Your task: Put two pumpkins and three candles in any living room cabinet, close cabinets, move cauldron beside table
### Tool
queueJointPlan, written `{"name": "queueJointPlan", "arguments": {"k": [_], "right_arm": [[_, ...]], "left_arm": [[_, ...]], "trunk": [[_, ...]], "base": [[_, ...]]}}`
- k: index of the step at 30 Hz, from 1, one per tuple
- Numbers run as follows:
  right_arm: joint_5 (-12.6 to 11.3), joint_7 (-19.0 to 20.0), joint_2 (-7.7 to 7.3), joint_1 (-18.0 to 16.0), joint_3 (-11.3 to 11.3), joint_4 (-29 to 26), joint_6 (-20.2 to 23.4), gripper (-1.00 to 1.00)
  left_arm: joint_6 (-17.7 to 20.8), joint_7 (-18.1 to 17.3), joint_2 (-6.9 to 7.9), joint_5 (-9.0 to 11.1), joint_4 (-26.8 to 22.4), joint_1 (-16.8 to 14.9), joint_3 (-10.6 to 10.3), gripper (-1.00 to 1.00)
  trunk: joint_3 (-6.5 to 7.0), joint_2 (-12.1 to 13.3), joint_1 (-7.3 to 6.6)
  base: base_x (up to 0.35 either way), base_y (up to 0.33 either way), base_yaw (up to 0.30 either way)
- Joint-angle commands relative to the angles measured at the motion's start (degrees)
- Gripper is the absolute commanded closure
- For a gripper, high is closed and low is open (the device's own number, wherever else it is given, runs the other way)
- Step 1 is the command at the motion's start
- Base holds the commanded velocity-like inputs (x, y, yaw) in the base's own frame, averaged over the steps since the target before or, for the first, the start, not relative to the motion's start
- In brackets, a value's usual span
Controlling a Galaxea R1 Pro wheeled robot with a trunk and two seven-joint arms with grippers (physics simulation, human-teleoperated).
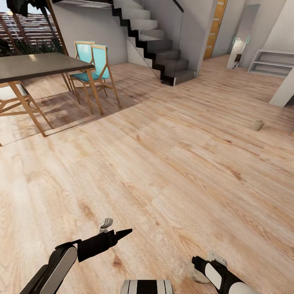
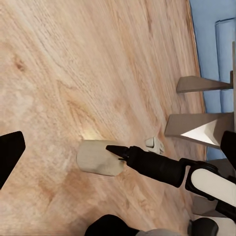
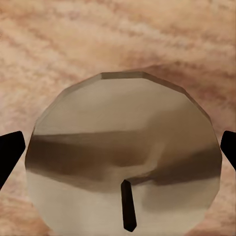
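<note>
A pale beige candle [image 3: 123, 157] with a dark wick stands on the wood floor directly under my right gripper [image 3: 118, 152]. Its black fingertips [image 3: 10, 155] sit wide apart on either side of the candle, so the gripper is open. In the head view this candle [image 1: 199, 277] peeks out beside the right gripper [image 1: 207, 264] at the bottom right. The left wrist view shows the same candle [image 2: 96, 157] from the side, with the right arm [image 2: 162, 168] above it. My left gripper [image 1: 107, 223] hovers open and holds nothing. A second candle [image 1: 257, 125] stands on the floor at the far right.
A dark dining table [image 1: 36, 65] with wooden chairs, two of them teal [image 1: 94, 61], stands at the far left. A dark staircase [image 1: 163, 53] rises at the back. A low white open shelf unit and a wall corner [image 1: 286, 92] are at the right. Bare wood floor [image 1: 163, 171] lies between.
</note>
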Motion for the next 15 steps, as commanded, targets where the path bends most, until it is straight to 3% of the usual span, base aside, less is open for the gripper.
{"name": "queueJointPlan", "arguments": {"k": [1, 15], "right_arm": [[-0.03, -0.23, 0.01, 0.03, -0.25, -0.11, 0.37, -1.00], [-0.03, -0.23, 0.02, 0.03, -0.16, -0.11, 0.37, -1.00]], "left_arm": [[0.31, 0.06, 0.04, 0.36, -0.01, -0.03, -0.04, -1.00], [0.30, 0.06, 0.04, 0.36, 0.00, 0.06, -0.04, -1.00]], "trunk": [[-0.27, -0.03, 0.02], [-0.49, -0.04, 0.04]], "base": [[0.000, 0.000, 0.000], [0.000, 0.000, 0.000]]}}
